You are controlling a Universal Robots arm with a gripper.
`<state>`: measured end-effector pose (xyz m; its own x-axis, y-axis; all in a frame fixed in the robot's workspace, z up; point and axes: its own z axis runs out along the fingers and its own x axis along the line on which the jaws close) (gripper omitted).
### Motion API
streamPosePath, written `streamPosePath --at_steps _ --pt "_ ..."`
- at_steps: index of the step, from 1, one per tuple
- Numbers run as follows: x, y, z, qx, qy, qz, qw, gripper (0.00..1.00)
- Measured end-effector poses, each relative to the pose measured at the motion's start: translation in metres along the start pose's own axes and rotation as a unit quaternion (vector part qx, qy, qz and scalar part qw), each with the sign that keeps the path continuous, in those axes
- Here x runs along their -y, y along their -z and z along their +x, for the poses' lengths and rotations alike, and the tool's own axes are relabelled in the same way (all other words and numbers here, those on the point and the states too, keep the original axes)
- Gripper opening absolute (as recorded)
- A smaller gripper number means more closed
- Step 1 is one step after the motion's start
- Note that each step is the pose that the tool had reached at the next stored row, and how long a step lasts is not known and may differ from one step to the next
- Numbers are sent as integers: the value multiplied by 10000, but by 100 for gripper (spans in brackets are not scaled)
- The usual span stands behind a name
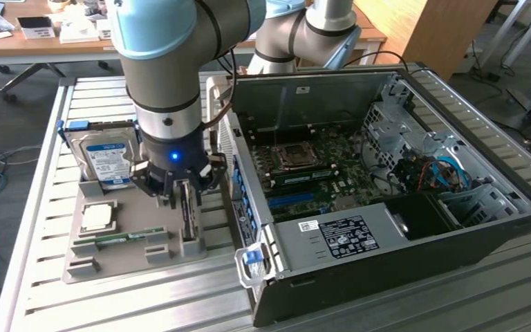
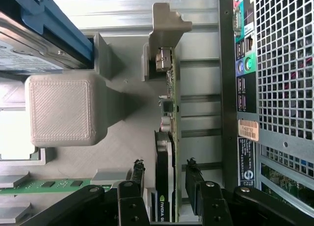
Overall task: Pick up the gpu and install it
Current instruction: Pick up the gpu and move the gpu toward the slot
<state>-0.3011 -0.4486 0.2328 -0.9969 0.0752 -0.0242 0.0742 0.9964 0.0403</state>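
Claw (image 2: 165, 164): fingers apart, one on each side of the gpu (image 2: 169, 108), not clamped.
Gpu: stands on edge in the grey holder (image 1: 132, 259) on the counter (image 1: 25, 304), at the exterior view's left of the open computer case (image 1: 413, 266).
Progress: card not lifted; I judge that the pick-up and the install both remain.

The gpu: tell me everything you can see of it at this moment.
The gpu is a thin card: a green circuit board with small silvery parts and a dark cover on one face. Its silvery metal end sits against a notched post of the grey holder. It stands upright on its long edge in the holder's slot. The gripper straddles the dark part, jaws open, with a narrow gap on either side, so nothing grips it.
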Motion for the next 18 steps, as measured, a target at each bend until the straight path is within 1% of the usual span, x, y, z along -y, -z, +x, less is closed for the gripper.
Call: streamPosePath --at_steps 10,12,13,18 --pt "-4 -16 -2 0 1 0 10000 47" --pt "-4 -16 -2 0 1 0 10000 46" --pt "-4 -16 -2 0 0 0 10000 39" --pt "-4 -16 -2 0 1 0 10000 39"
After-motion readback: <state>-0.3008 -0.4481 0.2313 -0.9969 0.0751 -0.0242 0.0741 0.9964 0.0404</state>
